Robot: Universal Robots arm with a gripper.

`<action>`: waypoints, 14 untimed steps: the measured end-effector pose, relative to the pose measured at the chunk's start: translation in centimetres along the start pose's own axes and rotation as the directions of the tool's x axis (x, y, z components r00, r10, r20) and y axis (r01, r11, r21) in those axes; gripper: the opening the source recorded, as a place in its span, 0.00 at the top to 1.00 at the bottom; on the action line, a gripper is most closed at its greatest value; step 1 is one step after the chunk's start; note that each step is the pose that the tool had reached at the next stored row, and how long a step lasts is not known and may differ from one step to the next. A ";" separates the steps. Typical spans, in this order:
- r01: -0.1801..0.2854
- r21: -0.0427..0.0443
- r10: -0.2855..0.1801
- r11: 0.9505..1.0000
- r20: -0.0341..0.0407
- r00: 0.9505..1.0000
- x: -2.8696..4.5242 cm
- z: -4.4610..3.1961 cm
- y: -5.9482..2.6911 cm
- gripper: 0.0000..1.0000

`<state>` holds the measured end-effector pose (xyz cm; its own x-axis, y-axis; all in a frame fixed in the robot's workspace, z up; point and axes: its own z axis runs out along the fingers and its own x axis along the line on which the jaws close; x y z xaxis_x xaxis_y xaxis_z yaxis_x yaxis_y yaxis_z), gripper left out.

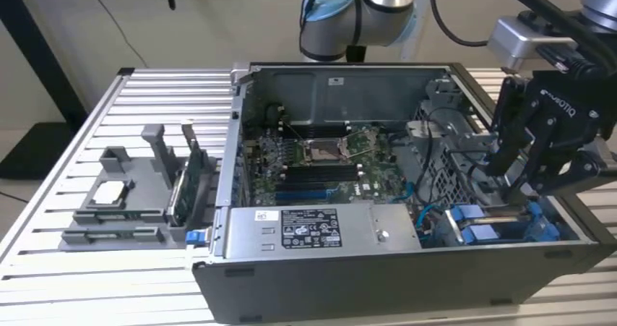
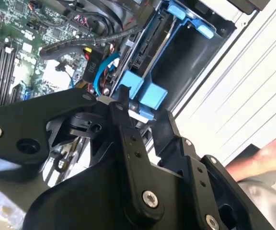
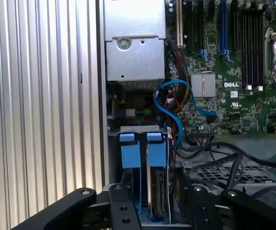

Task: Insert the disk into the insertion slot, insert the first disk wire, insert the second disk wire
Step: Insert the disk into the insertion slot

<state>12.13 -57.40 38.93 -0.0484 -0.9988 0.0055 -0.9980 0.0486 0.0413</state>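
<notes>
The open computer case [image 1: 386, 282] lies on a slatted table. At its front corner on the exterior view's right is the insertion slot [image 1: 501, 228], fitted with blue carriers. The disk [image 3: 158, 191] [image 2: 147, 45] sits in the slot between blue tabs [image 3: 143, 148]. My black gripper [image 1: 516, 185] hangs over that bay. Its fingers stand apart, either side of the carrier ends, in both wrist views [image 3: 158, 211] [image 2: 143, 110]. Blue disk wires [image 3: 169, 103] [image 2: 102, 72] loop loose between the bay and the motherboard [image 1: 318, 160].
A silver power supply [image 1: 308, 228] [image 3: 135, 43] fills the case front beside the bay. Black cables [image 3: 224, 158] cross a perforated cage. A grey fixture with parts [image 1: 126, 196] stands on the table at the exterior view's left. A person's hand [image 2: 272, 151] rests outside the case.
</notes>
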 end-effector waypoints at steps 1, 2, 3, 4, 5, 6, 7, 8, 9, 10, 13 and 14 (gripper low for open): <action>0.000 0.000 0.000 1.000 0.000 1.000 0.00 -0.08 0.00 0.53; 0.000 -0.001 0.000 1.000 0.000 1.000 0.00 -0.19 0.01 0.53; 0.000 -0.001 0.000 1.000 0.000 1.000 0.00 -0.31 0.01 0.53; 0.000 -0.001 0.000 1.000 0.000 1.000 0.00 -0.42 0.02 0.53; 0.000 -0.002 0.000 1.000 0.000 1.000 -0.01 -0.53 0.02 0.53; 0.000 -0.002 0.000 1.000 0.000 1.000 -0.04 -0.62 0.03 0.53; 0.000 -0.002 0.000 1.000 0.000 1.000 -0.08 -0.73 0.03 0.53; 0.000 -0.002 0.000 1.000 0.000 1.000 -0.12 -0.82 0.04 0.53; 0.000 -0.002 0.000 1.000 0.000 1.000 -0.16 -0.86 0.02 0.53; 0.000 -0.002 0.000 1.000 0.000 1.000 -0.21 -0.87 -0.01 0.53; 0.000 -0.002 0.000 1.000 0.000 1.000 -0.54 -0.89 -0.11 0.53; 0.000 -0.002 0.000 1.000 0.000 1.000 -0.74 -0.89 -0.12 0.53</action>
<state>12.33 -56.66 39.81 -0.0484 -0.9988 0.0057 -0.9979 0.0487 0.0429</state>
